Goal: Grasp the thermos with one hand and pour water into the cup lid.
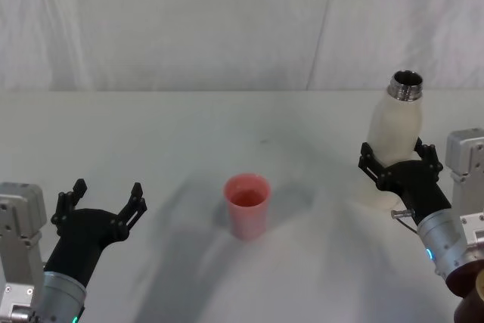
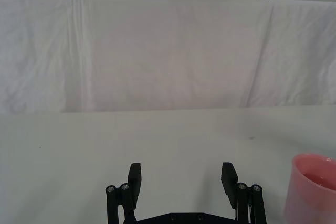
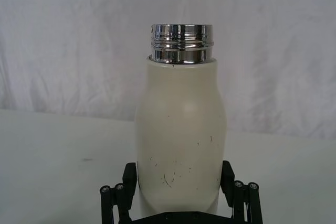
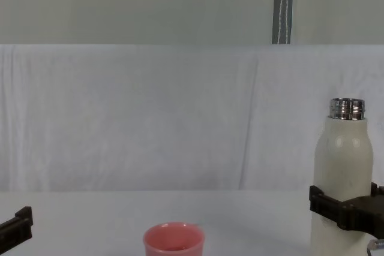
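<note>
Right end effector (image 1: 399, 166): sat around the lower body of the thermos (image 1: 395, 128), one black finger on each side. In the right wrist view the fingers (image 3: 129, 179) stood at the bottle's flanks, apparently touching it, though whether the gripper had closed on the bottle, and how firm any grip was, could not be told.
Left end effector (image 1: 106, 200): rested low at the robot's left over the desk (image 1: 189, 126), fingers spread wide, holding nothing, well apart from the cup lid (image 1: 247, 203).
Done: judging from the pictures, the right gripper had reached the thermos; whether the grasp was made could not be told.
Left to do: the bottle stood upright at the robot's right, apart from the cup lid, so carrying it over, tilting it and pouring all remained. No stream of water was visible.
Thermos: tall, cream-white and matte, with rounded shoulders, faint dark scuffs on its body, and a shiny threaded steel neck with no cap on it.
Cup lid: small, round and pink, upright near the middle of the desk, between the two arms. Whether it held any liquid could not be told.
</note>
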Available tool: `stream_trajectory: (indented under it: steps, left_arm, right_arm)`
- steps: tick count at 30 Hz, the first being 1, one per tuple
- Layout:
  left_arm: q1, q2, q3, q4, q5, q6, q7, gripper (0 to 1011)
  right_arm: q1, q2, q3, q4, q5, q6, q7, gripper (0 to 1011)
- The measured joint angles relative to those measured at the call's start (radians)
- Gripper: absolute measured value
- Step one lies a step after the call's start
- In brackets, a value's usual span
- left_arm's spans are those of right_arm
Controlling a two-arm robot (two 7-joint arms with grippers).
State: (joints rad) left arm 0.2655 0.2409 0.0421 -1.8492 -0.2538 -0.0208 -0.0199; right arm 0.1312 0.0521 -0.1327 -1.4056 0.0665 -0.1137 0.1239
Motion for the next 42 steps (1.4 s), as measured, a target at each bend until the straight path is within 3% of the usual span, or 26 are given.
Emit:
stream_trajectory:
  steps: [27, 31, 42]
  left_arm:
    - [0.000, 0.000, 0.000, 0.000, 0.000, 0.000, 0.000, 1001]
    - [0.000, 0.000, 0.000, 0.000, 0.000, 0.000, 0.000, 1001]
    - [0.000, 0.000, 0.000, 0.000, 0.000, 0.000, 0.000, 1001]
  right_arm:
    - [0.026, 0.001, -0.009, 0.030, 0.000, -0.001, 0.004, 999]
    - [0.026, 0.001, -0.009, 0.030, 0.000, -0.001, 0.004, 953]
    - [0.025, 0.001, -0.009, 0.028, -0.001, -0.001, 0.004, 950]
